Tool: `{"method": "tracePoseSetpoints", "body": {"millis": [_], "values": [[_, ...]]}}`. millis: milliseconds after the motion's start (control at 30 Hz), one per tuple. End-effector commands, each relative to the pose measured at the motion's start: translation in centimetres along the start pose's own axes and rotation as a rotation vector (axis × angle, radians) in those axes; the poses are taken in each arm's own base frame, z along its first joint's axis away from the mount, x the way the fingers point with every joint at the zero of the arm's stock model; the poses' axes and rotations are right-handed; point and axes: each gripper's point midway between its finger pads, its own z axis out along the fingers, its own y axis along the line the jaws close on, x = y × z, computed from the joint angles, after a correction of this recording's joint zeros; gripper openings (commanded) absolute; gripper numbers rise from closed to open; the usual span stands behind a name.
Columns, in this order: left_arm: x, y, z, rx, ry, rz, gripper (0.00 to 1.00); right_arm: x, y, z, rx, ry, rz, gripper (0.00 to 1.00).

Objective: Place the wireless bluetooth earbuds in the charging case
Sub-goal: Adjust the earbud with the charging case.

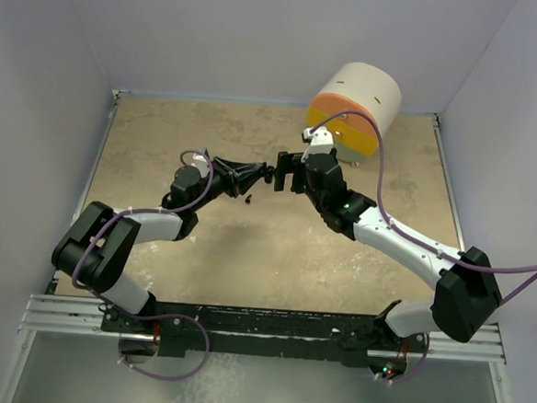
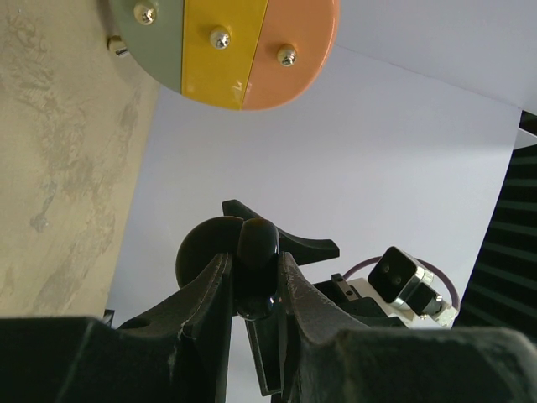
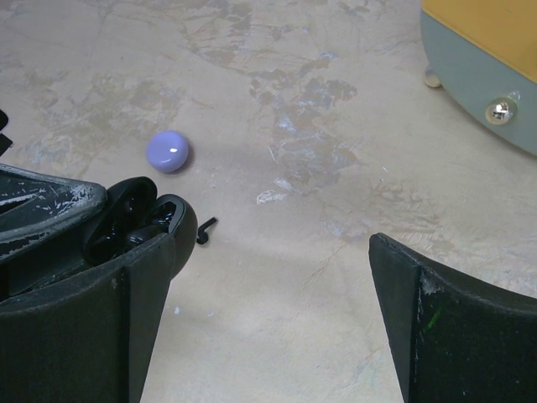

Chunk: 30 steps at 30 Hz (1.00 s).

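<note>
- left gripper [image 2: 254,267] fingers clamped on black charging case [image 3: 132,220], looks open
- right gripper [image 3: 277,243] fingers wide apart, holding nothing
- black earbud [image 3: 205,229] loose on table [image 3: 319,277], near lavender puck [image 3: 169,151]
- risk: tiny bud skids off when pinched; a push could twist the case in the clamp

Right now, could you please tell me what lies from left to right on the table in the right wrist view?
Lavender puck → black earbud → yellow-and-grey drum. The black charging case is held in the left gripper, so it is left out.
</note>
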Motion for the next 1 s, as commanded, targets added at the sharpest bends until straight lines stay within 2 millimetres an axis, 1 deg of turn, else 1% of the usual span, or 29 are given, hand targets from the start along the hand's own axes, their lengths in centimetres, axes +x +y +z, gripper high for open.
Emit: {"method": "tracePoseSetpoints", "body": {"millis": [0,333,600,733,967], "values": [[0.6,-3.0,0.2,0.082,0.015,0.052,0.00,-3.9,1.2,-0.7,-0.045,-0.094,0.029,0.99],[0.6,-2.7,0.2,0.076,0.016,0.053,0.00,-4.4,1.4,-0.9,-0.051,-0.108,0.032,0.99],[0.5,-2.2,0.2,0.061,0.013,0.058,0.00,-4.0,1.4,-0.8,-0.055,-0.100,0.030,0.99],[0.5,-1.9,0.2,0.052,0.014,0.062,0.00,-4.2,1.4,-1.0,-0.055,-0.106,0.032,0.99],[0.5,-2.0,0.4,0.051,0.012,0.066,0.00,-3.7,1.6,-0.7,-0.065,-0.093,0.027,0.99]]}}
